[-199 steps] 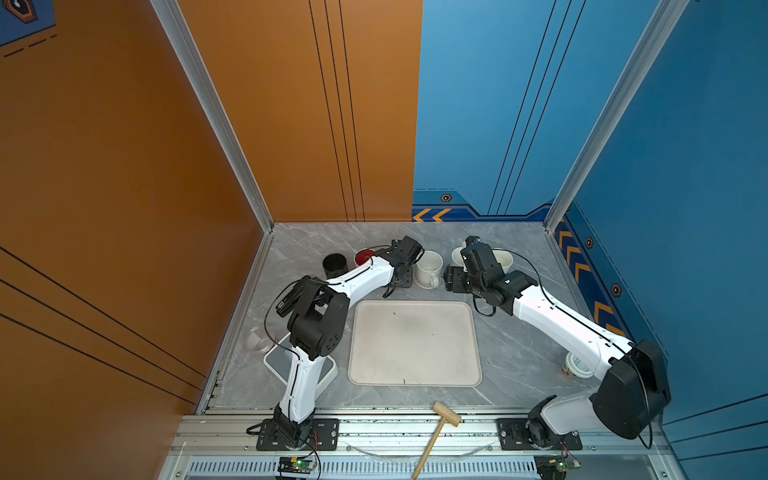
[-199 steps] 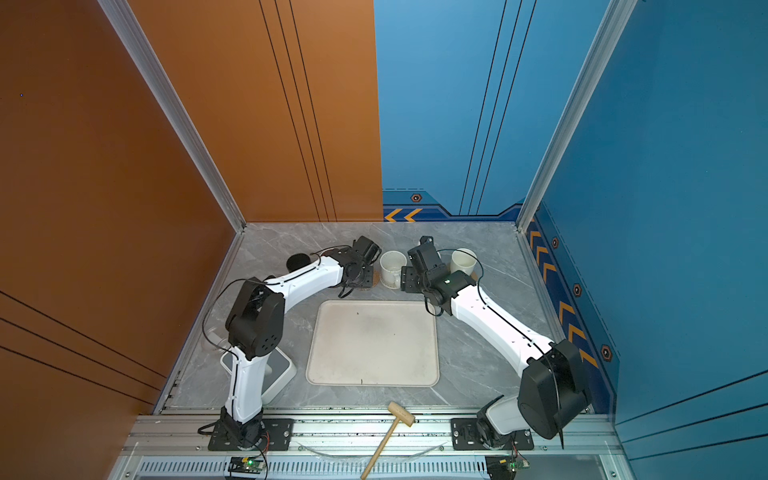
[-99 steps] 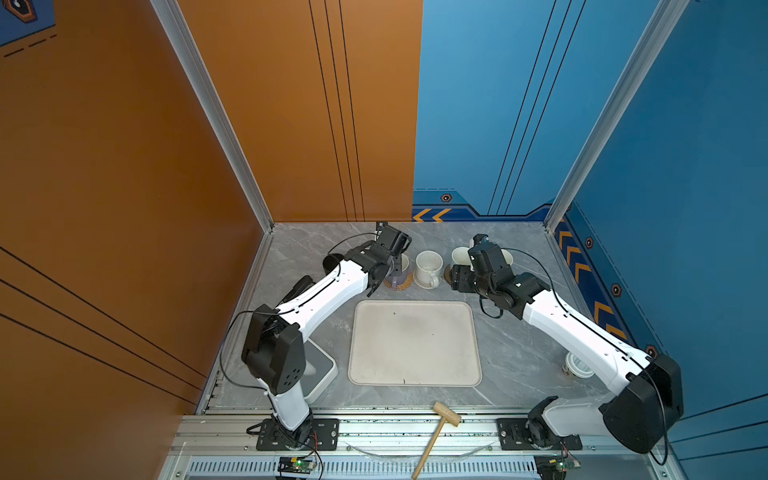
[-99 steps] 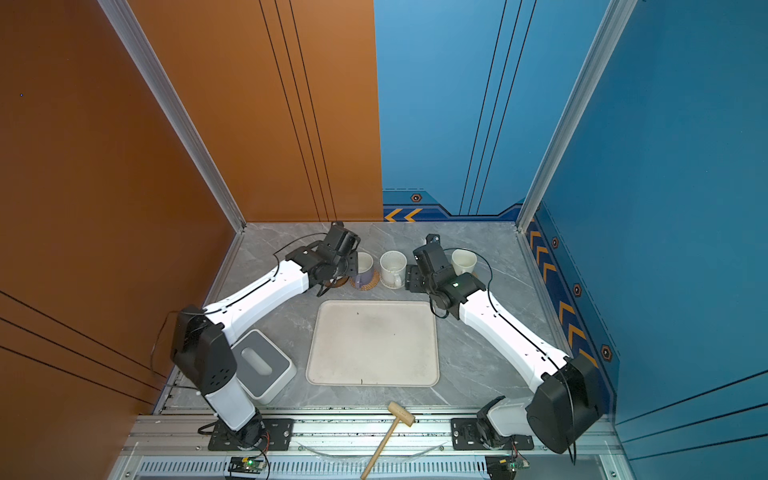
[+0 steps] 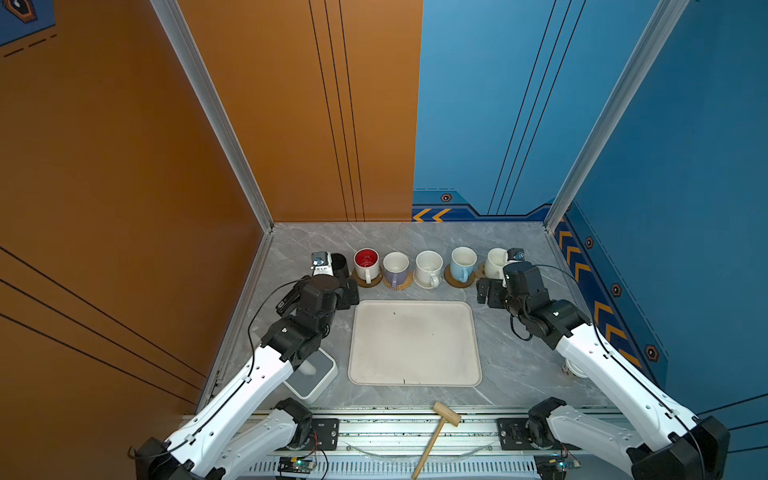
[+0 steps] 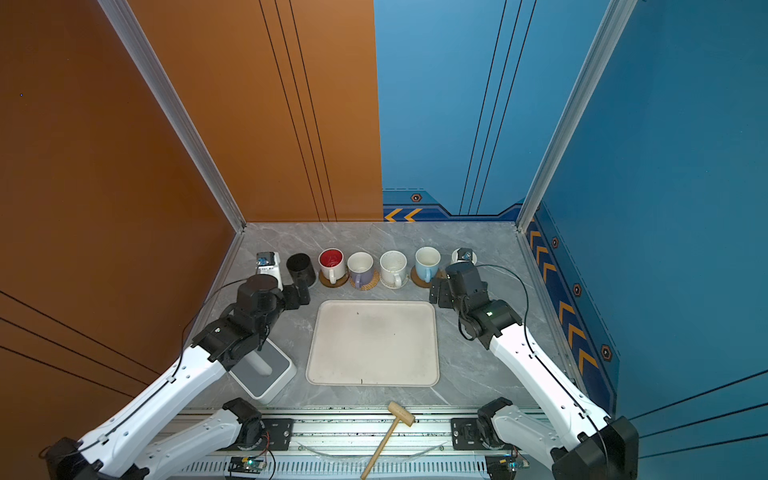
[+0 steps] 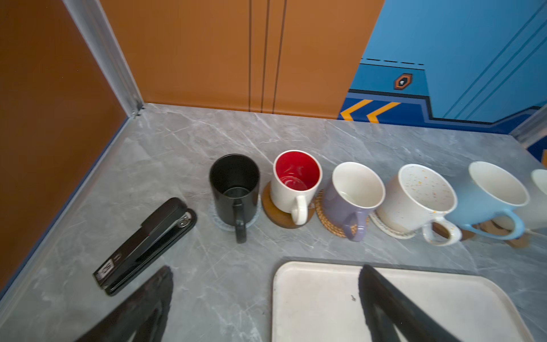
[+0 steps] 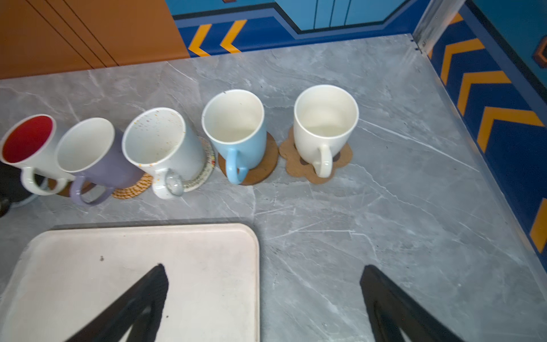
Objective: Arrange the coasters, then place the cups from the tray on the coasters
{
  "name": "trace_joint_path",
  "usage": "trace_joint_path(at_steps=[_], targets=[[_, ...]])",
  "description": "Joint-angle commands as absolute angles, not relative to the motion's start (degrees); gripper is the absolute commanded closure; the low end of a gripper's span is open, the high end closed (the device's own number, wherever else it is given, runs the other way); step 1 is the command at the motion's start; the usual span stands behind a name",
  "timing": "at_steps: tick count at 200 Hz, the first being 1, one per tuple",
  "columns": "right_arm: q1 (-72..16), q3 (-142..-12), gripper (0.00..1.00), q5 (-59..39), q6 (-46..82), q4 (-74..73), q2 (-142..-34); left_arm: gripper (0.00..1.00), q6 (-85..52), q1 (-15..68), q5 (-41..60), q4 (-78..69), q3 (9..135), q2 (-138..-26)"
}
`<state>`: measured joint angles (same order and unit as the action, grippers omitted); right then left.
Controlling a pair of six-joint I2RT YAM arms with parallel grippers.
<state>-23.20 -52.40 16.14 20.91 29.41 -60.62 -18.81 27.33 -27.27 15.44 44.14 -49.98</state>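
Several cups stand in a row behind the empty cream tray [image 5: 415,345], each on a coaster. The black cup [image 7: 233,183] sits on a clear beaded coaster [image 7: 220,225]. The red-inside white cup [image 7: 296,180] has a dark brown coaster [image 7: 275,214], the lavender cup [image 7: 349,195] a rattan coaster [image 7: 328,219]. A second beaded coaster [image 7: 390,231] carries the speckled cup [image 7: 414,201]. The light blue cup [image 8: 236,127] rests on a brown coaster [image 8: 266,160], the cream cup [image 8: 325,121] on the paw-shaped coaster [image 8: 340,160]. My left gripper [image 7: 266,268] and right gripper [image 8: 264,266] hang open and empty over the tray's far corners.
A black stapler [image 7: 145,245] lies left of the black cup. The white-and-grey square device [image 5: 311,374] sits under my left arm. A wooden mallet [image 5: 436,432] lies on the front rail. A small jar [image 5: 575,368] peeks out beside my right arm.
Both arms have drawn back from the row of cups to the tray's far corners. Both grippers have opened wide. More cups are visible in the row than before.
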Motion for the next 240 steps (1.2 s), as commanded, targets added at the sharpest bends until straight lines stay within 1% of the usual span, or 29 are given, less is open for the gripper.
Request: trace_joint_path(at_steps=[1,24,52,72,104,116,162,189,201,240], targets=[[-20.33,-48.27,0.00,19.85,19.01,28.56,-59.47,0.02,-16.05,24.43,-29.00,13.24,38.98,-46.68],[-16.18,-45.11,0.00,20.56,17.83,25.34,-59.54,0.02,-14.91,20.43,-27.89,11.34,33.58,-44.68],[-11.71,-41.00,0.00,20.73,15.30,18.12,-61.77,0.02,-14.92,15.25,-25.53,4.08,27.22,-44.21],[-10.29,-37.55,0.00,22.20,13.55,12.13,-63.40,0.02,-14.91,11.83,-21.93,-0.05,23.60,-44.21],[-8.92,-32.19,0.00,21.71,12.42,1.49,-64.85,0.02,-14.82,7.75,-17.05,-8.21,18.79,-44.93],[-8.71,-30.60,0.00,21.41,11.33,-1.90,-65.12,0.02,-14.82,6.18,-15.39,-9.14,18.55,-45.12],[-7.84,-24.34,0.00,20.85,8.29,-17.72,-67.63,0.02,-12.89,1.77,-12.46,-14.84,17.71,-47.89],[-7.47,-23.72,0.00,20.93,7.49,-22.76,-72.17,0.02,-10.58,0.62,-12.69,-22.75,15.14,-51.06],[-7.39,-25.10,0.00,21.01,7.20,-21.78,-73.43,0.02,-9.80,0.45,-13.53,-25.47,14.13,-52.89],[-6.68,-27.06,0.00,20.80,5.33,-28.11,-78.90,0.02,-8.41,0.33,-15.59,-33.49,11.91,-59.15]])
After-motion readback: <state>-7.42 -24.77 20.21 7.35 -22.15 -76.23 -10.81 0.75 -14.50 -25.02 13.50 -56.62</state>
